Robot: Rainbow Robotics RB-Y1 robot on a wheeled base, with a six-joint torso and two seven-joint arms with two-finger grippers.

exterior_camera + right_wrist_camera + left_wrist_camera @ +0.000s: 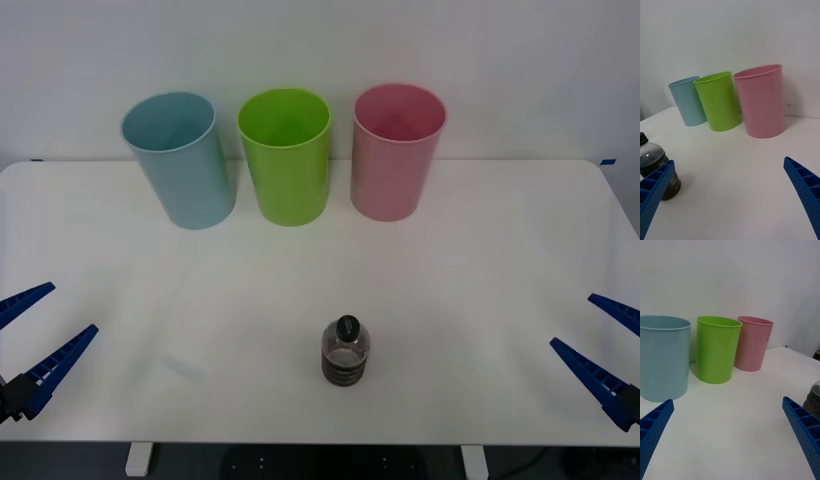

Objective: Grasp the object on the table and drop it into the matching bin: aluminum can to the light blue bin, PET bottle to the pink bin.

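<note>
Overhead front camera faces the table [480, 260]; low wrist cameras share the bins.

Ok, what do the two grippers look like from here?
Both match: the left gripper and right gripper each have two long bright blue fingers, tapering to pointed tips, with ribbed, cell-patterned outer faces. A dark mount shows at each base. No cables or markings visible.

Three bins stand in a row across the upper middle of the front view: one light blue bin [180, 160], one lime green bin [286, 156], one pink bin [395, 152]. One PET bottle [346, 352] stands at lower centre. There is one white tabletop [500, 260]. Two blue hands: the left hand [38, 325] at the lower left edge, the right hand [600, 335] at the lower right edge.
</note>
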